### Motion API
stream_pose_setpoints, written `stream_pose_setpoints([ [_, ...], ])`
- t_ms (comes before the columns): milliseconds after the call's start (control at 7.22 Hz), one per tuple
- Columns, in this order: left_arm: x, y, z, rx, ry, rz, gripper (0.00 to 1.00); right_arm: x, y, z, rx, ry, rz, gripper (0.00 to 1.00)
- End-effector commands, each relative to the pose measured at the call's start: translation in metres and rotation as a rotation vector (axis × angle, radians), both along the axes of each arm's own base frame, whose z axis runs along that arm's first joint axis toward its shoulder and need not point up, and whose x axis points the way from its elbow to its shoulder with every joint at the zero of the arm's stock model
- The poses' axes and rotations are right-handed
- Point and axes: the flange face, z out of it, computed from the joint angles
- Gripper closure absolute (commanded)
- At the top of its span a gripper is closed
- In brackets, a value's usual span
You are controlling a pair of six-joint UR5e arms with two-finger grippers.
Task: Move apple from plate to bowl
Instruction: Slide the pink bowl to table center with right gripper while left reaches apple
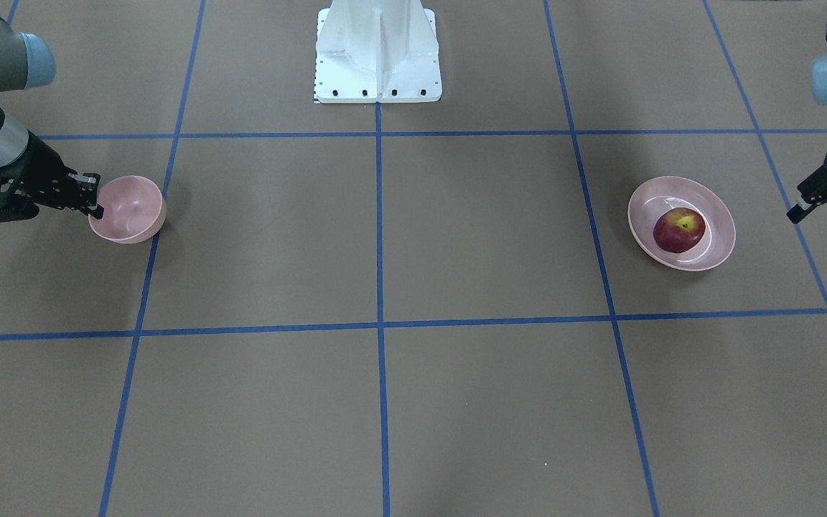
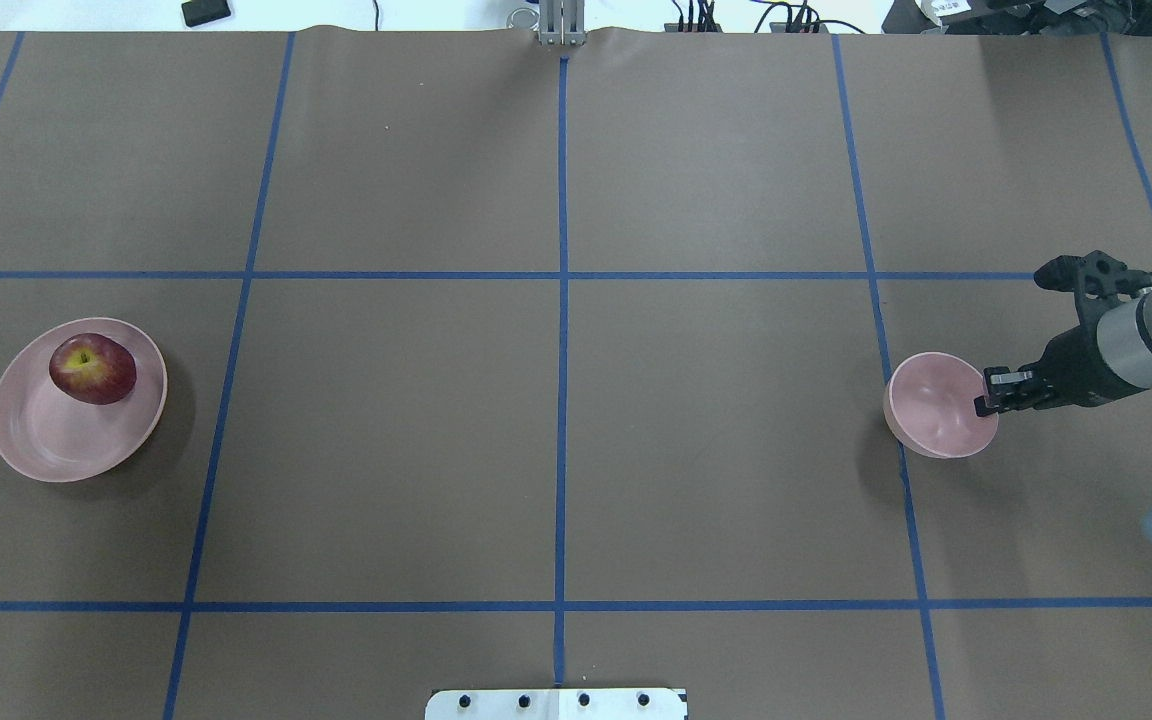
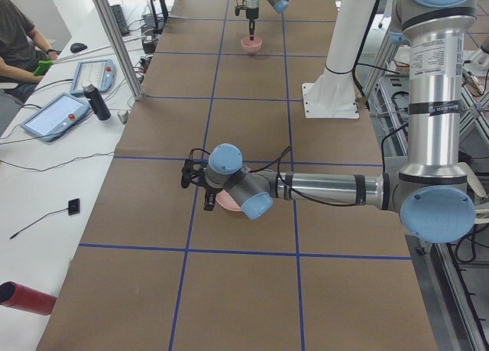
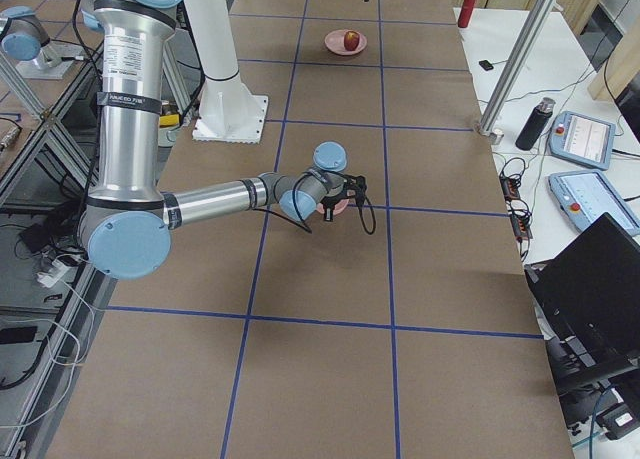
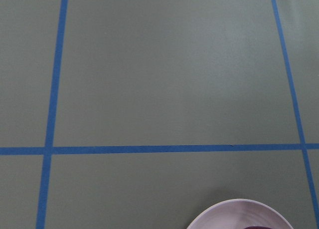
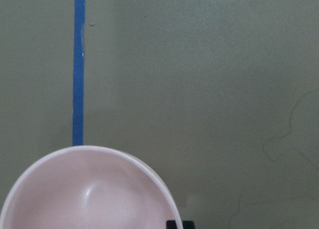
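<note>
1. Brown paper covers the whole desk (image 2: 716,430), and blue tape (image 2: 562,400) marks it off into large rectangles.
2. At the middle of the edge nearest me stands my white pedestal (image 1: 377,54), bolted down on a flat plate.
3. Beyond the far edge, on the operators' side, runs a white side table (image 3: 46,183) with two tablets (image 3: 57,118), a dark bottle (image 3: 98,102) and a red cylinder (image 3: 27,299). A seated person (image 3: 19,37) is at its far end.
4. The plate (image 2: 46,440) lies midway along the desk's left half, about halfway between the near and far edges.
5. The apple (image 2: 92,368) sits in the plate, on the half toward the far edge, with its yellow stem patch facing up.
6. My left end effector (image 1: 819,217) hangs beside the plate on the left-edge side, clear of the rim, with its fingers spread and nothing between them.
7. The bowl (image 2: 936,405) is on the desk's right half, well apart from the plate, with a blue line running under it.
8. My right end effector (image 2: 983,402) is pinching the bowl's rim on the side toward the right edge, one finger inside the wall.
9. I cannot tell whether the bowl's base touches the paper.
</note>
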Motion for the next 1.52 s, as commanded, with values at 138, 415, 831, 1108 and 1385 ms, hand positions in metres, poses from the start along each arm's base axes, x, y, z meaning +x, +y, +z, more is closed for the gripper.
stream_pose_setpoints([
  [138, 0.09, 0.024, -0.043, 0.018, -0.022, 0.025, 0.02, -0.056, -0.071, -0.126, 0.0, 0.004, 0.028, 1.0],
  [415, 0.111, 0.036, -0.03, 0.02, -0.073, 0.033, 0.02, -0.104, -0.095, -0.214, -0.046, 0.036, 0.058, 1.0],
  [831, 0.139, 0.04, -0.023, 0.029, -0.133, 0.036, 0.03, -0.191, -0.117, -0.269, -0.107, 0.046, 0.133, 1.0],
  [1108, 0.165, 0.048, -0.029, 0.02, -0.127, 0.056, 0.03, -0.217, -0.125, -0.275, -0.119, 0.067, 0.146, 1.0],
  [1385, 0.174, 0.05, -0.023, 0.015, -0.171, 0.046, 0.03, -0.223, -0.123, -0.276, -0.111, 0.073, 0.149, 1.0],
])
